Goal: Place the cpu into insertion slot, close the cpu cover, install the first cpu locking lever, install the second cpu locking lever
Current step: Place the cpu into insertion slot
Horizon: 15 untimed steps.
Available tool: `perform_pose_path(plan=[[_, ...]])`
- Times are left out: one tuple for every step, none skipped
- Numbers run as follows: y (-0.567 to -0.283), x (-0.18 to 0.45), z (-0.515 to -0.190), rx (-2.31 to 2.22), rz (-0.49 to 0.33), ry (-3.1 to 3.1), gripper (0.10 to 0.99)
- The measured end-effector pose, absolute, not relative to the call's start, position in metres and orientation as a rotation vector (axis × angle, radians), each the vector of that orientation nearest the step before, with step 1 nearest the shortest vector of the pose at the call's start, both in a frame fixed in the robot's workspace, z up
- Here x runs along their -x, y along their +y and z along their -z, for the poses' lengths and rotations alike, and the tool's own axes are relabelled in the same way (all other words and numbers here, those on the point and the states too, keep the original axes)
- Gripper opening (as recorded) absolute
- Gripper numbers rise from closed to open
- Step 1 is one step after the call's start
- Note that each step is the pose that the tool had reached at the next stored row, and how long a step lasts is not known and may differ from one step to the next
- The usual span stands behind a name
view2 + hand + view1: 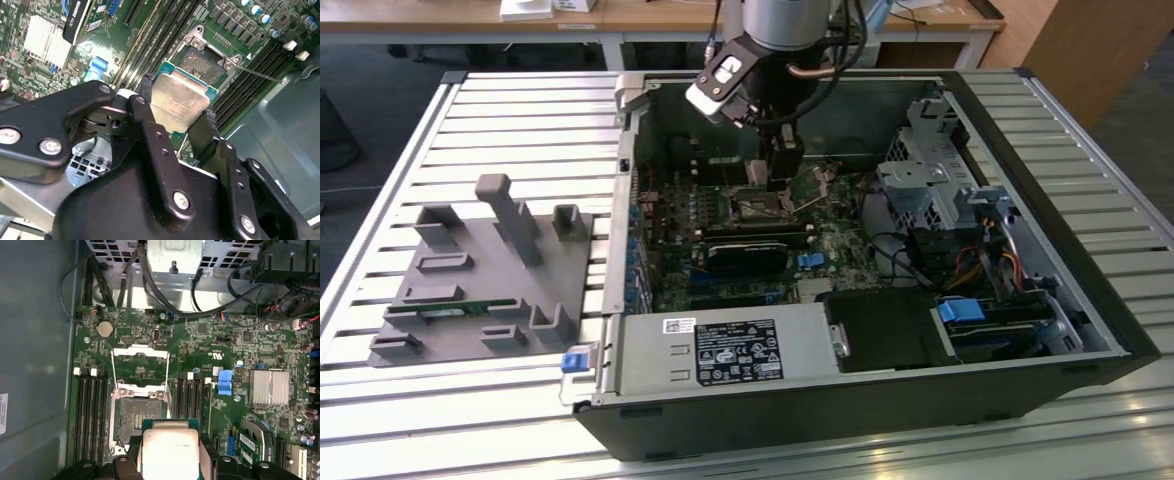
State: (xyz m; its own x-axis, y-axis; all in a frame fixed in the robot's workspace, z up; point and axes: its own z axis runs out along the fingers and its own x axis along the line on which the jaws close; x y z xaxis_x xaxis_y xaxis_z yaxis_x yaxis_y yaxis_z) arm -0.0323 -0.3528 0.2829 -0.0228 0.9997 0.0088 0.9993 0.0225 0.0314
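At the exterior view's left sits one grey tray. Right of it is one open case, with my gripper hanging over its board. In both wrist views my two fingers pinch one cpu by opposite edges, held off the board and near the one bare slot, not in it. In the first wrist view, one cover stands flipped open.

The arm points down, pincer clamped on the cpu.
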Motion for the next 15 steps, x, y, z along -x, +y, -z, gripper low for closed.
perform_pose_path(plan=[[-0.353,0.032,-0.282,-2.193,-0.044,2.227,0.541],[-0.353,0.032,-0.282,-2.199,-0.044,2.221,0.541],[-0.353,0.032,-0.281,-2.203,-0.044,2.216,0.541],[-0.352,0.032,-0.280,-2.207,-0.044,2.213,0.541],[-0.351,0.032,-0.279,-2.209,-0.044,2.210,0.541],[-0.350,0.032,-0.278,-2.212,-0.044,2.207,0.541],[-0.348,0.032,-0.277,-2.214,-0.044,2.206,0.541],[-0.347,0.032,-0.276,-2.214,-0.044,2.205,0.541],[-0.345,0.032,-0.274,-2.214,-0.044,2.205,0.541],[-0.343,0.032,-0.273,-2.214,-0.044,2.205,0.541],[-0.342,0.031,-0.272,-2.214,-0.044,2.205,0.541],[-0.341,0.031,-0.270,-2.214,-0.045,2.206,0.541],[-0.340,0.031,-0.269,-2.214,-0.044,2.206,0.541],[-0.340,0.031,-0.267,-2.214,-0.044,2.206,0.541],[-0.340,0.030,-0.266,-2.214,-0.044,2.205,0.541]])
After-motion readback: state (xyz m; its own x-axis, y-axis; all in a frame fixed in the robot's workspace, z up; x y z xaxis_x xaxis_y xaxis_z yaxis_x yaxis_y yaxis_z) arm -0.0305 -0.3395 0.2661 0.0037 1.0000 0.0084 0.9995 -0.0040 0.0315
